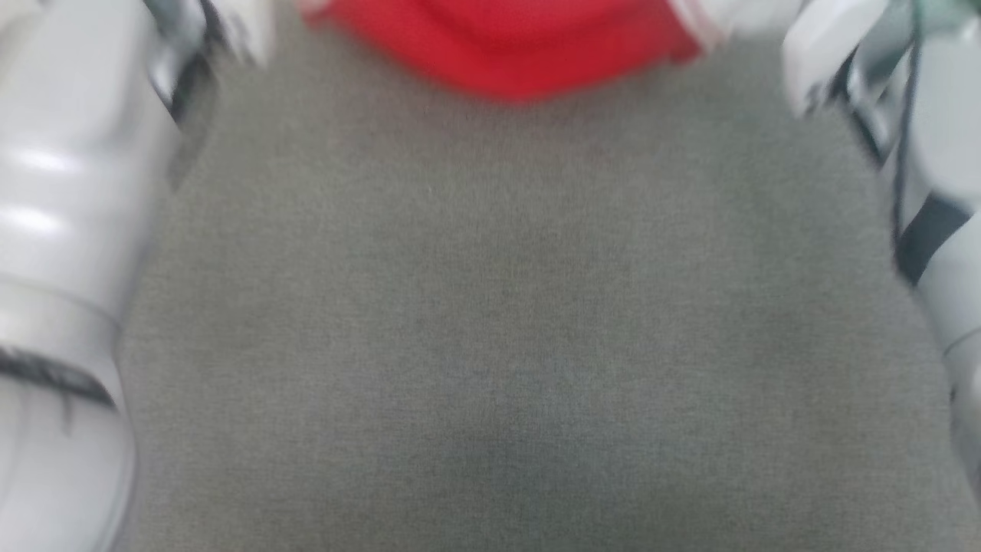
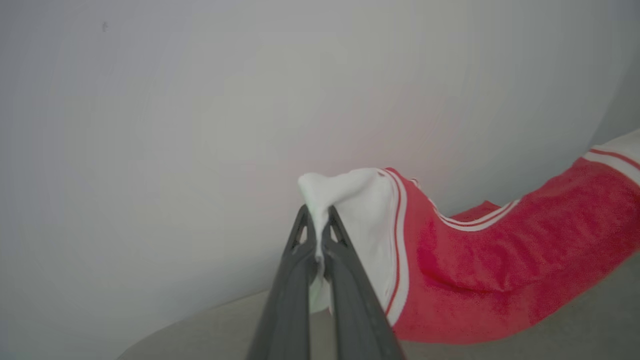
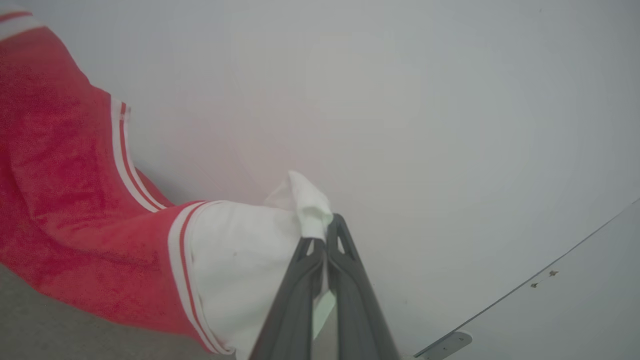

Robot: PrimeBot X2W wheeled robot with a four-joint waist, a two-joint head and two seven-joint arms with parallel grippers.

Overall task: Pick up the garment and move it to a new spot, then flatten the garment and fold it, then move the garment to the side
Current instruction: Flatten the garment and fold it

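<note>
Left forearm (image 1: 61, 230): nearest the head camera; pale, rounded and blurred, along the left edge of the head view.
Right forearm (image 1: 943, 153): pale with dark bands and a thin dark cable, along the right edge of the same view; also blurred.
Left end effector (image 2: 317, 216): two dark fingers pressed together, clenched on a bunched white corner of the garment (image 2: 500, 260). A tuft of white cloth stands above the tips, and more shows between the fingers lower down.
Right end effector (image 3: 325, 234): fingers pinched tight on the opposite white corner. The cloth puckers over the tips and hangs below them.
Garment, position: slung between the two end effectors, held up at both white ends, with the red middle sagging toward the counter (image 1: 490, 345). In the head view the red part sits at the top edge, centre, between the forearms. Cannot tell whether the lowest fold touches the counter.
Garment, look: red textured cloth, white end panels, red-and-white striped trim where the colours meet.
Counter: grey woven surface, below the garment in all views.
Wall (image 2: 200, 100): plain and pale, behind the garment in both wrist views.
Bracket (image 3: 445, 345): small pale metal fitting at the bottom edge of the right wrist view, at the foot of a thin dark line.
Focus: head view smeared; fine detail unreadable there.
</note>
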